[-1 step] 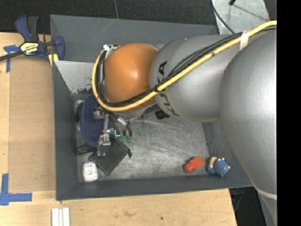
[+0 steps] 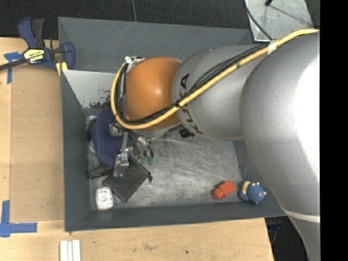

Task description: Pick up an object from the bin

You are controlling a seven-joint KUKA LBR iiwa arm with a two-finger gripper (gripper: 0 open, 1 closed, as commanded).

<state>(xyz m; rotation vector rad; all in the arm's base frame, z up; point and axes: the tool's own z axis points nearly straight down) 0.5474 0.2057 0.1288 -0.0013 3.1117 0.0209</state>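
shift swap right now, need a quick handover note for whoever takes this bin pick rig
Gripper: down low in the left part of the bin, at the edge of a dark blue rounded thing and just above a black flat piece. Whether it grips either cannot be told.
Other things: a small white thing in the near left corner; a red block and a blue and yellow toy near the right end.
Done: the arm is down at the left cluster.
Left: nothing is seen lifted; a thing has yet to be raised clear of the bin.
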